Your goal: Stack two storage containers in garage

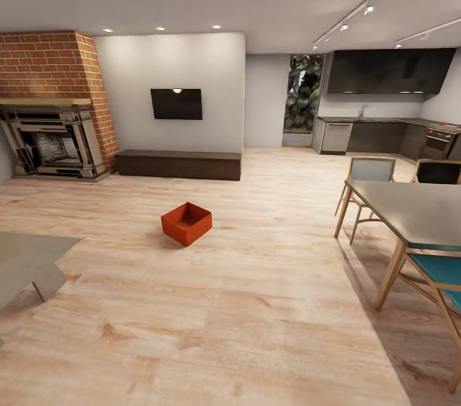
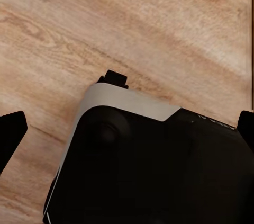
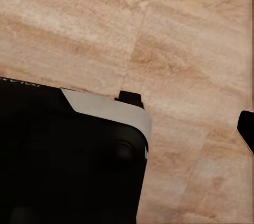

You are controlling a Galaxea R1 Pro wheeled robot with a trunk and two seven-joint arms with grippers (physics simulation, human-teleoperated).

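One red-orange open-topped storage container sits empty on the light wood plank floor of the living room, a few steps ahead and slightly left of centre in the head view. My left gripper hangs open over the planks above my dark base, one black fingertip at each side of its wrist view. My right gripper is open too; one fingertip shows, the other is lost against the base. Neither holds anything. The garage is out of view.
A brick fireplace stands far left, with a dark low bench under a wall TV. A grey low table juts in at near left. A dining table with chairs fills the right. A kitchen lies beyond.
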